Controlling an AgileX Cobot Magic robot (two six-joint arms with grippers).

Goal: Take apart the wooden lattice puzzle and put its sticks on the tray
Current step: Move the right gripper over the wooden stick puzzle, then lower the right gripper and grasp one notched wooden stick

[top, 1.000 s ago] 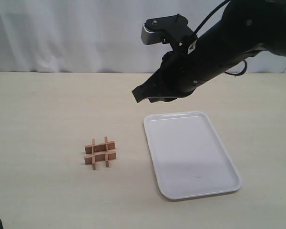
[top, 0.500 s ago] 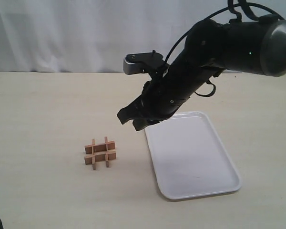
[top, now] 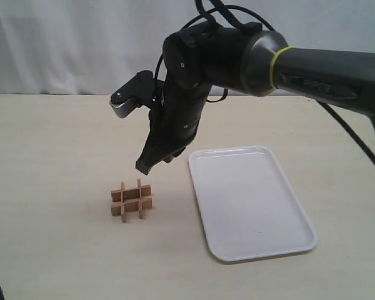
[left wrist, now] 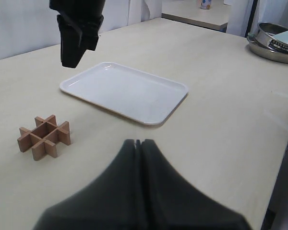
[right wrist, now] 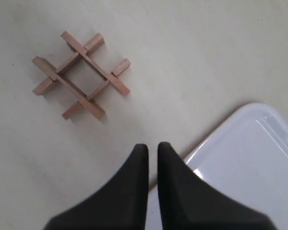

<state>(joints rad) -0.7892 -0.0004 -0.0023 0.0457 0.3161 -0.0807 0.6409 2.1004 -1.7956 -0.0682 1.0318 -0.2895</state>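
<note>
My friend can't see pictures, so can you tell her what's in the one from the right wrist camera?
A small wooden lattice puzzle, four sticks locked in a hash shape, lies whole on a pale table. The right gripper hangs above, its black fingers nearly together and holding nothing. A corner of the empty white tray shows beside it.

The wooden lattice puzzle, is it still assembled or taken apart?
Assembled: the wooden lattice puzzle shows four sticks interlocked as a grid on the table.
</note>
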